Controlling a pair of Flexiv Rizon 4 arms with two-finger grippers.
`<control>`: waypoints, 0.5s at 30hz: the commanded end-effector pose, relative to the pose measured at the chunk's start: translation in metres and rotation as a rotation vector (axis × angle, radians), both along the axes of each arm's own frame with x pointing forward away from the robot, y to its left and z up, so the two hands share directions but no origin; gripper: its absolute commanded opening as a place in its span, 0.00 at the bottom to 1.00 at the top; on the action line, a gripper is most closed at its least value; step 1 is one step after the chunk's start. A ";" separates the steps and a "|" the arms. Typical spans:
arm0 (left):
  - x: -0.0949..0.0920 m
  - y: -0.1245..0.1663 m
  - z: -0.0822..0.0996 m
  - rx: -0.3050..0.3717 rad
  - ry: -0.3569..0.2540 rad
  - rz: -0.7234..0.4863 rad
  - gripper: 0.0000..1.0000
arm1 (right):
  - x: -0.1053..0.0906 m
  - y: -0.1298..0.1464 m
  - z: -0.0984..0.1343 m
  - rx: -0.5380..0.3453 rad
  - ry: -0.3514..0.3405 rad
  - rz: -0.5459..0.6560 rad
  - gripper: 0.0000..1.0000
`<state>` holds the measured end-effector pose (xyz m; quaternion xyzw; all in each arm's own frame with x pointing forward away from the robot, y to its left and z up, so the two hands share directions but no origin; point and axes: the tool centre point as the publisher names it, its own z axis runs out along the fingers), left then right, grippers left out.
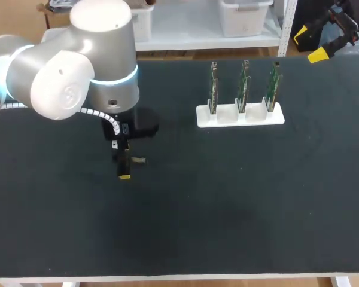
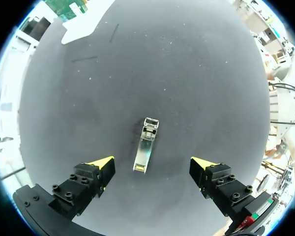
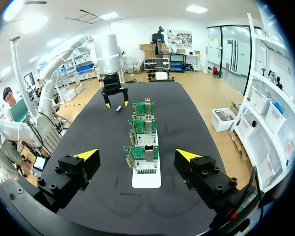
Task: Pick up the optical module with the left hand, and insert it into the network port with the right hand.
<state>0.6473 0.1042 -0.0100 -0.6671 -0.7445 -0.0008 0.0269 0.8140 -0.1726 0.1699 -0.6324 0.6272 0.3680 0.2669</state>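
Observation:
The optical module point(image 2: 146, 145), a small silver metal bar, lies flat on the dark table mat. It sits between the spread fingers of my left gripper point(image 2: 152, 163), which hovers just above it, open and not touching it. From the head view the module point(image 1: 138, 160) shows beside the left gripper point(image 1: 124, 167). Three green network boards point(image 1: 242, 86) stand upright in a white holder point(image 1: 239, 116). My right gripper point(image 3: 136, 155) is open and empty, a short way back from the nearest board point(image 3: 143, 158), whose metal port faces it. My left gripper point(image 3: 115, 96) and the module point(image 3: 119, 108) lie beyond the boards.
The dark mat point(image 1: 227, 203) covers the whole table. My right gripper point(image 1: 311, 45) shows at the table's far right corner. The bulky left arm point(image 1: 78, 66) hangs over the left rear part of the mat.

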 end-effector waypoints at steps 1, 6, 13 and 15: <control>0.001 -0.002 0.000 0.009 -0.005 -0.007 1.00 | 0.008 -0.001 0.000 0.016 0.161 0.214 1.00; 0.000 -0.004 0.001 0.015 -0.016 -0.031 1.00 | 0.008 -0.001 0.000 0.016 0.161 0.214 1.00; 0.001 -0.006 0.001 0.015 -0.017 -0.042 1.00 | 0.008 -0.001 0.000 0.016 0.161 0.214 1.00; 0.002 -0.007 0.001 0.013 -0.014 -0.043 1.00 | 0.008 -0.001 0.000 0.016 0.161 0.214 1.00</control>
